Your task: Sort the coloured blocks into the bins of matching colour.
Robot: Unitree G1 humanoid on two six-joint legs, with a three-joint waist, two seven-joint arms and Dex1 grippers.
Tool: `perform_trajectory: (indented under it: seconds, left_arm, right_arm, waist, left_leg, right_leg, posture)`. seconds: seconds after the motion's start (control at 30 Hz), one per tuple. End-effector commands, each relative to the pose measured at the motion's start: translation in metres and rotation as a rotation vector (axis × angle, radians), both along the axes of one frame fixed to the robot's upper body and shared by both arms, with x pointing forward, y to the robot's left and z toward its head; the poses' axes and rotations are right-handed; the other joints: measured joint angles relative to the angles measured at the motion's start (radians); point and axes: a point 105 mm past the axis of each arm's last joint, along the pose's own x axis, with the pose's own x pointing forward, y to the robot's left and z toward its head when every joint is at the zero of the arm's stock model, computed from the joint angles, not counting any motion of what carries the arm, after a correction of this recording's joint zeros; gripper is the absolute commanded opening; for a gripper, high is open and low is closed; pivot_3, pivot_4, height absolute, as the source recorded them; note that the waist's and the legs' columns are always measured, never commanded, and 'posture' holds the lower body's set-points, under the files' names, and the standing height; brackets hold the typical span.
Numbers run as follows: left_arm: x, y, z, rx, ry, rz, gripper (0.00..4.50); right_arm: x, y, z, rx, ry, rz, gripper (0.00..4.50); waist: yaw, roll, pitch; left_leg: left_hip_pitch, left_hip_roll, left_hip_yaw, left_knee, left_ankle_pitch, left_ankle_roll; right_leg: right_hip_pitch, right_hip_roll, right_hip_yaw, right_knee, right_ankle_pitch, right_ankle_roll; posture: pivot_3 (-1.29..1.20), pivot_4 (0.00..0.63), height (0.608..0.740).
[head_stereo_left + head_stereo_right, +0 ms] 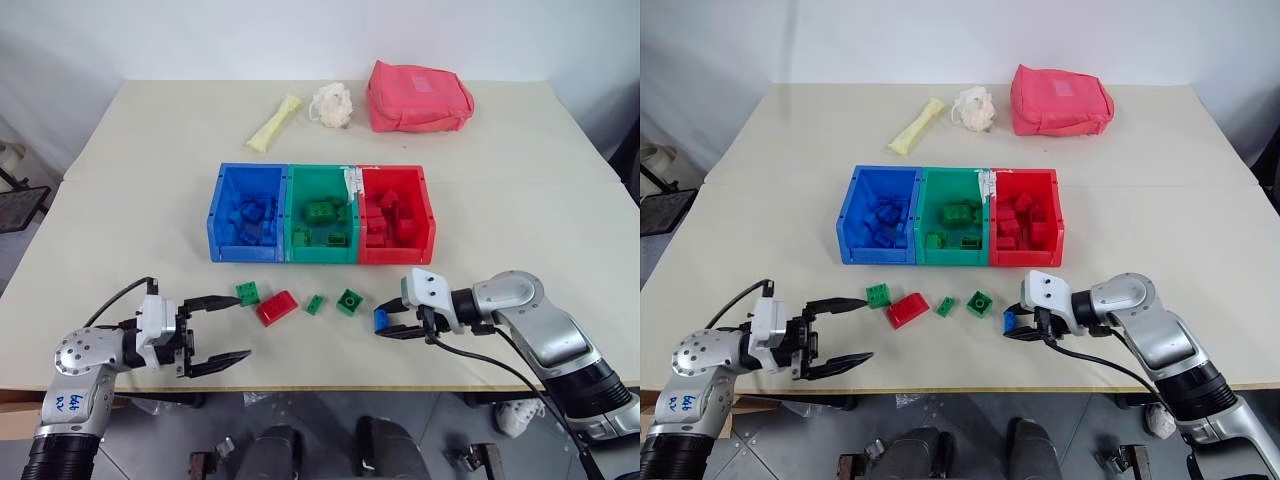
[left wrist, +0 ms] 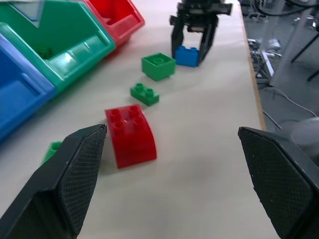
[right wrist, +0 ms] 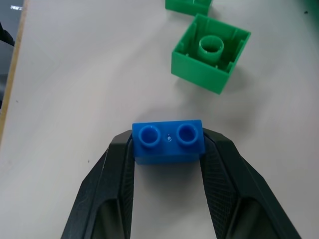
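My right gripper [image 1: 386, 326] is shut on a small blue block [image 3: 168, 142] low over the table, near its front edge. To its left lie a green square block [image 1: 350, 301], a small green block [image 1: 315, 304], a red curved block [image 1: 277, 307] and another green block [image 1: 248, 293]. Beside that last block my left gripper [image 1: 238, 328] stands wide open with nothing between its fingers. Behind the row stand the joined blue bin [image 1: 245, 249], green bin [image 1: 320, 252] and red bin [image 1: 396, 251], each holding several blocks of its own colour.
At the far side of the table lie a yellow stick [image 1: 273, 123], a white puff [image 1: 333, 104] and a pink-red fabric pouch [image 1: 418, 97]. The table's front edge runs just below both grippers.
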Motion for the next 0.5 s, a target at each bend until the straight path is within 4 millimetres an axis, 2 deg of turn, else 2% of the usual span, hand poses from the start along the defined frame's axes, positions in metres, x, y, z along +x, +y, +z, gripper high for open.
perform_trajectory:
  seconds: [0.03,0.17,0.4,0.5]
  left_arm:
    - [0.003,-0.001,0.014,-0.032,-0.056,0.021,4.5]
    - [0.012,0.0,0.031,-0.126,-0.1,0.128,4.5]
    - [0.009,-0.004,0.033,-0.153,-0.1,0.167,4.5]
    - [0.006,-0.005,0.034,-0.153,-0.101,0.17,4.5]
  right_arm:
    - [0.0,0.011,0.022,0.05,-0.062,0.044,1.46]
    - [0.013,0.042,0.064,0.178,-0.144,0.081,1.46]
    - [0.033,0.081,0.091,0.254,-0.214,0.13,1.46]
    - [0.043,0.104,0.103,0.296,-0.246,0.155,1.46]
  waist:
    - [-0.001,0.0,0.0]
    - [-0.006,0.0,0.0]
    - [0.0,0.0,0.0]
    - [-0.005,0.0,0.0]
  left_leg:
    - [0.0,0.0,0.0,0.0,0.0,0.0]
    - [0.0,0.001,0.001,0.0,0.0,0.0]
    - [0.0,0.0,-0.002,0.0,0.0,-0.001]
    - [-0.001,-0.002,-0.002,0.0,0.0,0.0]
  right_leg:
    - [0.0,0.0,0.0,0.0,0.0,0.0]
    - [-0.001,0.0,0.0,0.0,0.0,0.0]
    - [-0.001,0.001,-0.001,0.001,0.0,0.0]
    - [-0.001,0.001,0.0,0.002,0.0,0.0]
  posture:
    - [0.0,0.15,0.74]
    - [0.0,0.15,0.74]
    - [0.0,0.15,0.74]
    - [0.0,0.15,0.74]
